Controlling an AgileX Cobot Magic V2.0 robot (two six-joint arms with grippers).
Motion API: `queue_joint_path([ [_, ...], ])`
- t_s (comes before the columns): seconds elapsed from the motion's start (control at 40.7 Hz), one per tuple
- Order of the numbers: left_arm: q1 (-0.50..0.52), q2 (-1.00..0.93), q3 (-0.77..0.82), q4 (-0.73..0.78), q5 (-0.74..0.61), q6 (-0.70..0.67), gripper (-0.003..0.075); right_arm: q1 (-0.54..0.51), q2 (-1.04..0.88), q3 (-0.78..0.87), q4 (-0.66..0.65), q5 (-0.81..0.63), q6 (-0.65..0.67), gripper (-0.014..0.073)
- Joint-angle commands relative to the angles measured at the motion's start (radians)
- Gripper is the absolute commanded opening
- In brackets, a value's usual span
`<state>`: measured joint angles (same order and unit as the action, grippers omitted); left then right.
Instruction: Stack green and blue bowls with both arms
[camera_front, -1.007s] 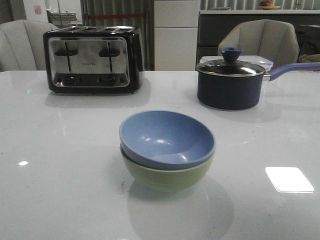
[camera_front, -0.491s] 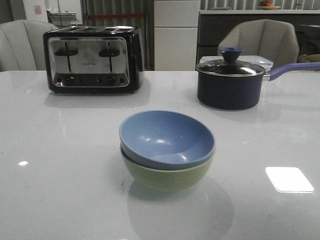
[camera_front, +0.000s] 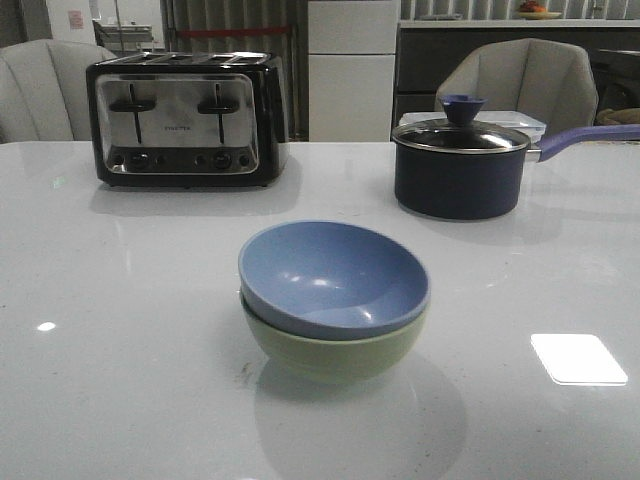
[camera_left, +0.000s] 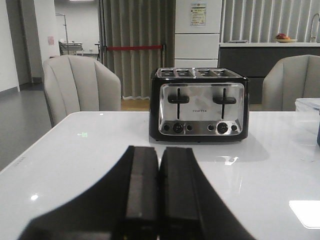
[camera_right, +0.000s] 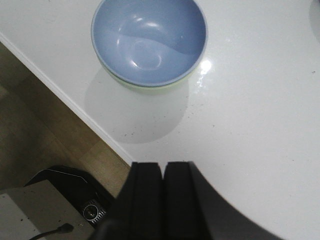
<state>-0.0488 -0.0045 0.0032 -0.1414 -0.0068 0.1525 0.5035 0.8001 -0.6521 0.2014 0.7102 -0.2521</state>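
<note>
The dusty blue bowl (camera_front: 333, 275) sits nested inside the pale green bowl (camera_front: 335, 350) at the middle of the white table (camera_front: 120, 350). The stack also shows in the right wrist view, blue bowl (camera_right: 149, 37) over a sliver of green bowl (camera_right: 150, 90). My right gripper (camera_right: 163, 167) is shut and empty, above the table's near edge, apart from the bowls. My left gripper (camera_left: 159, 152) is shut and empty, low over the table, facing the toaster. Neither gripper shows in the front view.
A black and chrome toaster (camera_front: 185, 120) stands at the back left. A dark navy lidded saucepan (camera_front: 460, 165) with a long handle stands at the back right. Chairs stand behind the table. The table's edge and the floor (camera_right: 45, 125) show below my right gripper.
</note>
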Motion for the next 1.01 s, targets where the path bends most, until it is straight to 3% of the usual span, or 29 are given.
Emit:
queue_joint_path([
  [0.0,-0.008,-0.02,0.005,-0.008,-0.095,-0.002,0.0094,-0.001,-0.009,-0.029,0.006,-0.062,0.0,0.0054],
  [0.589,-0.008,-0.02,0.005,-0.008,-0.095,-0.002,0.0094,-0.015,-0.042,-0.017,0.0,-0.065,0.0,0.0054],
  [0.736,-0.008,-0.02,0.005,-0.008,-0.095,-0.002,0.0094,-0.119,-0.163,0.064,-0.002,-0.144,0.0,0.0054],
  [0.982,-0.006,-0.02,0.005,-0.008,-0.095,-0.002,0.0093,-0.336,-0.484,0.321,-0.002,-0.424,0.0,0.0054],
])
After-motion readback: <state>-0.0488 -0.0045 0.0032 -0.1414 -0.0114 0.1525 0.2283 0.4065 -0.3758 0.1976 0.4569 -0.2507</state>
